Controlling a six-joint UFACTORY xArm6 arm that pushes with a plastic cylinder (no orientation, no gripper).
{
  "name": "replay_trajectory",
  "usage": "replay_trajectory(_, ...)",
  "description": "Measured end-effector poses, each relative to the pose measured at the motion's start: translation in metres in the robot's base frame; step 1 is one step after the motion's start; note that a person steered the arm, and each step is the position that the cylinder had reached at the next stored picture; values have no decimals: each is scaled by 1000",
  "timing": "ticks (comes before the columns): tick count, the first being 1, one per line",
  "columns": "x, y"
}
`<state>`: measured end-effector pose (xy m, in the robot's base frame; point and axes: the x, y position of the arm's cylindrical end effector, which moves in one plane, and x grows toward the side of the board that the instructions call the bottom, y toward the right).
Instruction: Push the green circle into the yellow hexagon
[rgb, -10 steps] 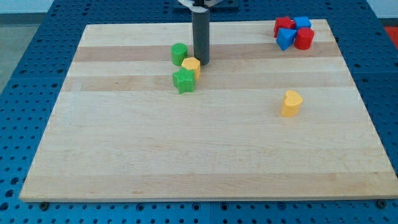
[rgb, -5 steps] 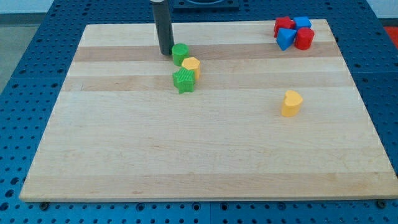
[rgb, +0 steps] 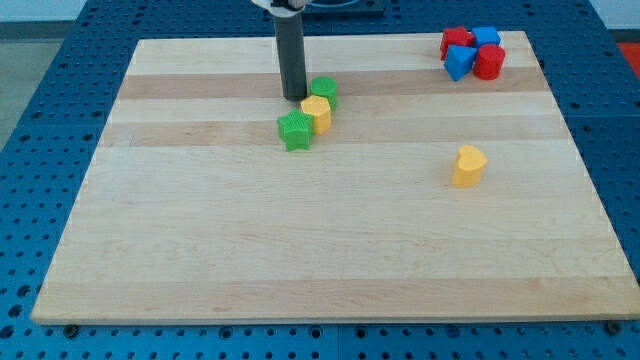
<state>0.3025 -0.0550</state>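
Observation:
The green circle (rgb: 324, 92) stands near the board's top middle, touching the top right side of the yellow hexagon (rgb: 316, 112). My tip (rgb: 294, 97) is just to the left of the green circle, close to its side, and above the hexagon's left. A green star-shaped block (rgb: 295, 131) sits against the hexagon's lower left.
A yellow heart-shaped block (rgb: 468, 165) lies alone at the view's right. A cluster of red and blue blocks (rgb: 472, 53) sits at the board's top right corner. The wooden board (rgb: 330, 250) rests on a blue perforated table.
My tip went from the hexagon's right around to the green circle's left, then pushed the circle to the right. The circle now sits at the hexagon's top right; the hexagon shifted slightly right.

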Motion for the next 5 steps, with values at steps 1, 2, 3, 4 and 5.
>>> replay_trajectory(1, -19, 2)
replay_trajectory(2, -13, 18)
replay_trajectory(3, 16, 18)
replay_trajectory(4, 55, 17)
replay_trajectory(5, 59, 17)
